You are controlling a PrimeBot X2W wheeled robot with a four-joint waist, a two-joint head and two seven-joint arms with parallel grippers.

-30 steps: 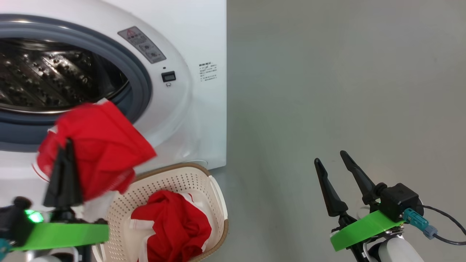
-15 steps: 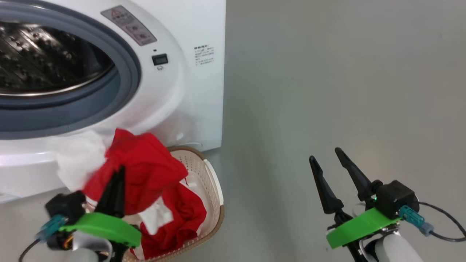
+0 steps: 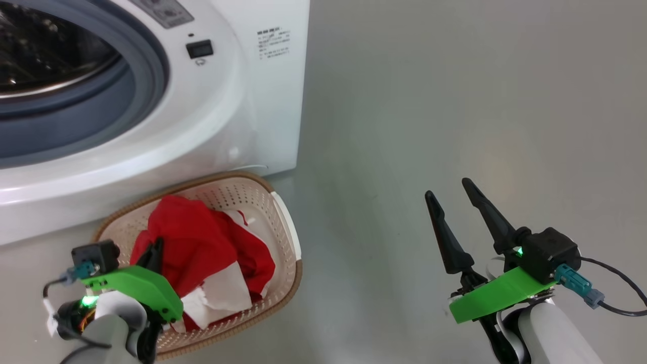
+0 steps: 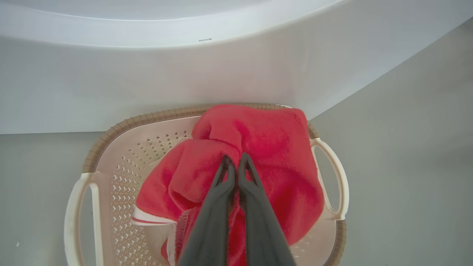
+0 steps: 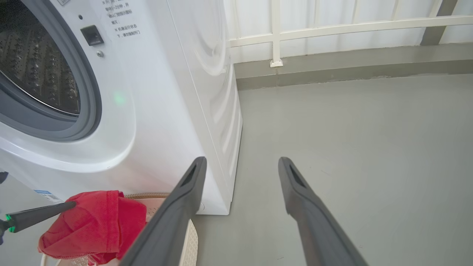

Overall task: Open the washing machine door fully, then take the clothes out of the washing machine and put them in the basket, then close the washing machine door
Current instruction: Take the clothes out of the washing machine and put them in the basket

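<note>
Where the left arm comes in at the lower left of the head view, you have the left gripper (image 3: 156, 245) with its jaws pressed together on a fold of the clothes (image 3: 197, 237).

- Left wrist view: the two dark fingers (image 4: 218, 207) meet at the tips, with red fabric pinched between them. The clothes (image 4: 266, 147) bunch out to either side of the grip, and white trim shows at the lower left edge.
- The grip sits directly over the basket (image 3: 290, 237). Red cloth is heaped inside it, with white patches toward the near rim.
- Right wrist view: the held bundle (image 5: 96, 221) stands up above the brown rim.
- Right gripper (image 3: 449, 188): jaws spread wide with nothing between them. It hangs over bare floor (image 3: 455, 101), well apart from the basket, on your right side.
- The basket (image 4: 129, 122) stands on the floor. Its far rim is just beside the base of the washing machine (image 3: 202, 126), and the white side handles point left and right in the left wrist view.
- Washing machine: the round opening is uncovered. The grey rubber ring (image 3: 76, 121) frames the perforated steel drum (image 5: 37, 66). Small printed labels and a dark square latch show on the white front.
- Farthest back, in the right wrist view, a white railing (image 5: 332, 27) runs along the wall behind the grey floor.
</note>
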